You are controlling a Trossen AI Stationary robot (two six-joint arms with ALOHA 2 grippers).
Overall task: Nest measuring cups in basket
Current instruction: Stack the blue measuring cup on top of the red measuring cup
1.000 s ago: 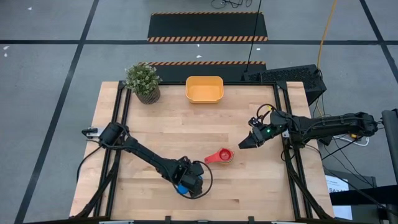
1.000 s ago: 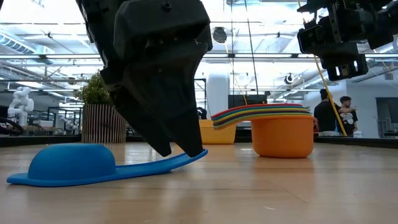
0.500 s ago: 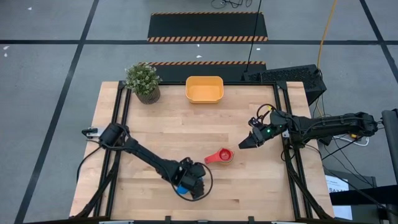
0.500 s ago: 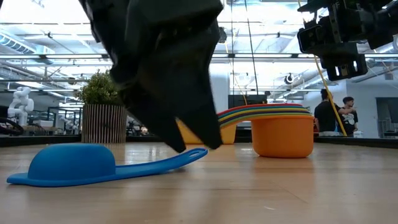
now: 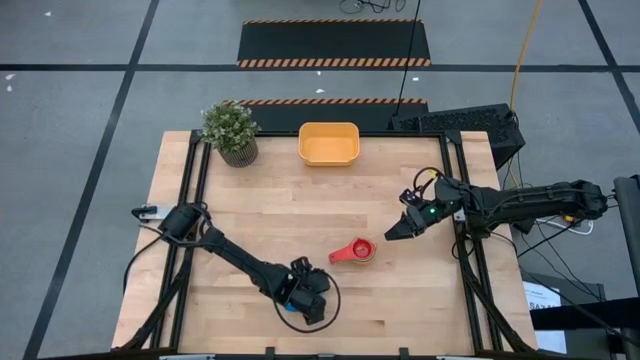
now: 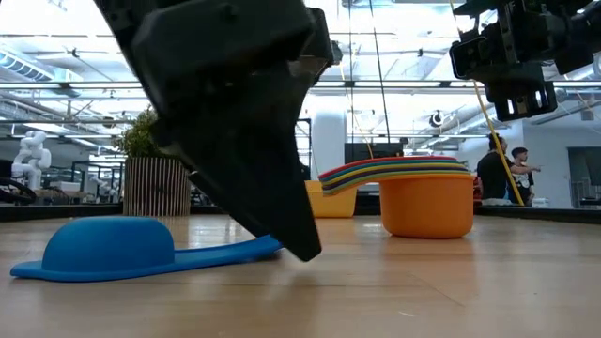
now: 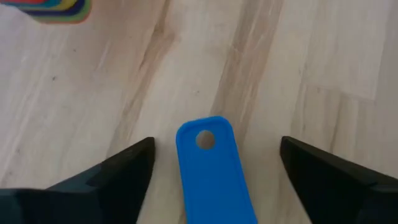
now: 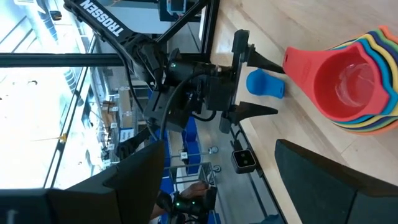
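Observation:
A blue measuring cup [image 6: 108,246] lies mouth down on the wood near the table's front edge, its flat handle [image 7: 208,168] pointing toward the stack. My left gripper [image 7: 216,142] is open, slanting down over that handle, one finger on either side and clear of it. The other measuring cups [image 5: 355,250] stand nested in an orange one [image 6: 427,207], red on top, right of centre. The orange-yellow basket [image 5: 328,143] sits at the far edge. My right gripper [image 5: 400,228] hangs open above the table, right of the stack.
A small potted plant [image 5: 230,132] stands at the far left, beside the basket. Bare wood lies between the stack and the basket. People stand in the room beyond the table [image 6: 502,174].
My left gripper has sunk toward the blue cup's handle and shifted slightly toward the table's near edge, rolling a little. In the low view its fingertip now stands in front of the handle's free end. The cup has kept its place.

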